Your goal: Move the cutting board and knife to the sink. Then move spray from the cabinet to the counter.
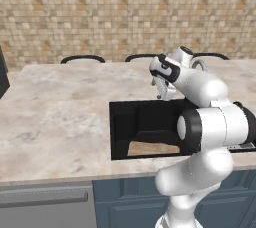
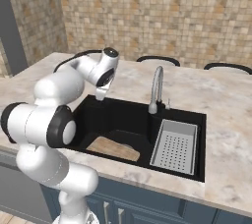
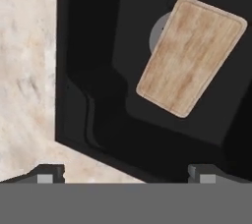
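The light-brown cutting board [image 1: 150, 148] [image 2: 112, 148] [image 3: 192, 56] lies flat on the floor of the black sink [image 1: 125, 127] [image 2: 123, 115] [image 3: 98, 70], partly over the grey drain. My gripper [image 1: 164, 93] [image 2: 100, 94] [image 3: 125, 174] hangs above the sink's rear left part, pointing down. It is open with nothing between its fingers, well above the board. The beige marbled counter [image 1: 55, 117] [image 2: 221, 100] [image 3: 24, 70] surrounds the basin. The knife, the spray and the cabinet are out of view.
A silver gooseneck faucet [image 2: 156, 88] rises behind the basin. A grey perforated strainer tray [image 2: 174, 145] fills the sink's right side. Dark chair backs [image 1: 82, 58] [image 2: 157, 59] line the counter's far edge. Slate-blue drawers [image 1: 130, 197] sit below the front edge.
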{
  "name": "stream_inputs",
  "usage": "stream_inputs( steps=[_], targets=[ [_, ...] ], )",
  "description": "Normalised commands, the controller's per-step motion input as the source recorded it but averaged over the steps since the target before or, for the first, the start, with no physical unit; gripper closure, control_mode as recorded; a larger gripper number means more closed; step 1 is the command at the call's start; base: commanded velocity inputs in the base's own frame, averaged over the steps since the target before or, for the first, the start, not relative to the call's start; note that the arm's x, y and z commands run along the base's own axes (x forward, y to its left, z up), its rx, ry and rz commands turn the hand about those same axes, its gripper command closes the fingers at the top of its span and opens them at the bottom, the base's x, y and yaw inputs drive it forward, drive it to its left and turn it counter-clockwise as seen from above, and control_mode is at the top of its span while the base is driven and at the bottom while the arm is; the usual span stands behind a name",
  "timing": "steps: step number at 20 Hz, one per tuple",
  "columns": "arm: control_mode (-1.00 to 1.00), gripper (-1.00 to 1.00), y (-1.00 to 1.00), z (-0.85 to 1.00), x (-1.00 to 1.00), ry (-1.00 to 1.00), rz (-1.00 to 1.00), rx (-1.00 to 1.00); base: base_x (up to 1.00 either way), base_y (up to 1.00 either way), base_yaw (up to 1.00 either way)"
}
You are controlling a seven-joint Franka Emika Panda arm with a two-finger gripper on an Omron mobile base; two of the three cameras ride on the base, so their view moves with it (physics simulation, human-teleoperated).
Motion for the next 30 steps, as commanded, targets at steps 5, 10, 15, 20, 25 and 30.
stream_inputs(
  steps=[5, 10, 15, 20, 25, 30],
  targets=[
    [-1.0, -1.0, 0.09, 0.41, 0.05, -0.18, -0.01, 0.01, 0.0, 0.0, 0.0],
    [-1.0, -1.0, 0.41, 0.64, 0.04, -0.16, -0.02, 0.0, 0.0, 0.0, 0.0],
    [-1.0, -1.0, 0.33, 0.5, 0.0, -0.16, 0.18, -0.04, 0.0, 0.0, 0.0],
    [-1.0, -1.0, 0.04, 0.25, -0.01, -0.21, 0.33, -0.08, 0.0, 0.0, 0.0],
    [-1.0, -1.0, 0.0, 0.1, -0.11, -0.22, 0.42, -0.11, 0.0, 0.0, 0.0],
    [-1.0, -1.0, 0.0, 0.0, -0.12, -0.27, 0.45, -0.27, 0.0, 0.0, 0.0]
  ],
)
